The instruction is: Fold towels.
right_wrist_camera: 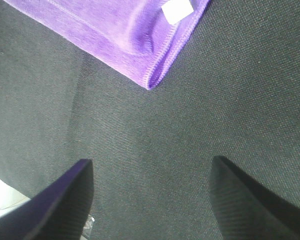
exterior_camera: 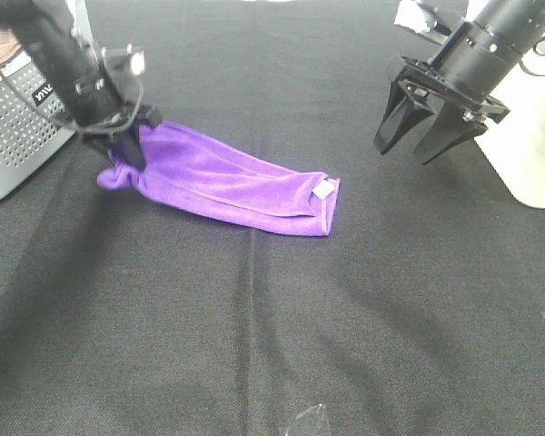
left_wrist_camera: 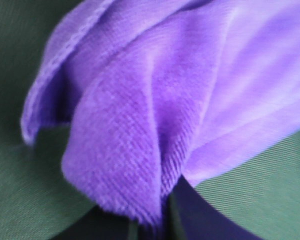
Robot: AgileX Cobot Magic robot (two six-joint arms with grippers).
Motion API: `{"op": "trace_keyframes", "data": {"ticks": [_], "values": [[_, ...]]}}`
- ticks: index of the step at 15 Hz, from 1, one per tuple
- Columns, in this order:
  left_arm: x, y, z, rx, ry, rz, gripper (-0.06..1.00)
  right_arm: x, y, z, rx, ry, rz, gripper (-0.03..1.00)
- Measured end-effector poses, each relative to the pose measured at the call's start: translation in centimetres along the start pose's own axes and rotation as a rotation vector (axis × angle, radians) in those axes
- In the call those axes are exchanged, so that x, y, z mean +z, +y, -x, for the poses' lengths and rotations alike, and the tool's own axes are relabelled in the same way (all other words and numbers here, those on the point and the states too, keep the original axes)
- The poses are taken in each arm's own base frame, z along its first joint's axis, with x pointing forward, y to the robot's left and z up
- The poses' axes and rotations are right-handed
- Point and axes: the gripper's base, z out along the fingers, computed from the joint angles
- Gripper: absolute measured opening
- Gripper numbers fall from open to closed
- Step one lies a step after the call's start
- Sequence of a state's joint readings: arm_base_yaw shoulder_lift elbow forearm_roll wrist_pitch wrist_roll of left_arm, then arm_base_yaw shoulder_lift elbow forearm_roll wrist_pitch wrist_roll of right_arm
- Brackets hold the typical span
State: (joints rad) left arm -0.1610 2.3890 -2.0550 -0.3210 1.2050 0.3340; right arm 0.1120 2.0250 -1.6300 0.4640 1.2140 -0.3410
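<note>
Purple fleecy towel (exterior_camera: 227, 177) lies in a long rumpled strip on the black cloth surface (exterior_camera: 254, 345). Its bunched end is pinched in the left gripper (exterior_camera: 127, 145) over at the left. The right gripper (exterior_camera: 404, 150) hangs well apart, off past the towel's other end, spread wide and holding nothing.

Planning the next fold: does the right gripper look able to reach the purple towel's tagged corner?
Probably yes: the open right gripper hovers above bare black tablecloth, nothing between it and the white tag on the purple plush towel.
</note>
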Motion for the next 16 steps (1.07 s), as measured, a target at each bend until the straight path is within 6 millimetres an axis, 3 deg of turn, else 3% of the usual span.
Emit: {"op": "trace_keyframes", "data": {"ticks": [6, 12, 14, 16], "values": [[2.0, -8.7, 2.5, 0.212, -0.031, -0.041, 0.06, -3.3, 1.6, -0.4, -0.009, -0.079, -0.01, 0.64], [6.1, -14.0, 3.8, 0.239, -0.041, -0.09, 0.07, -5.1, 2.6, -0.8, -0.012, -0.124, -0.013, 0.64], [7.3, -15.4, 3.8, 0.198, -0.049, -0.186, 0.23, -5.4, 2.7, -0.9, -0.013, -0.131, -0.011, 0.64], [7.4, -16.6, 4.3, 0.146, -0.115, -0.293, 0.54, -5.4, 2.7, -0.9, -0.012, -0.131, -0.011, 0.64]]}}
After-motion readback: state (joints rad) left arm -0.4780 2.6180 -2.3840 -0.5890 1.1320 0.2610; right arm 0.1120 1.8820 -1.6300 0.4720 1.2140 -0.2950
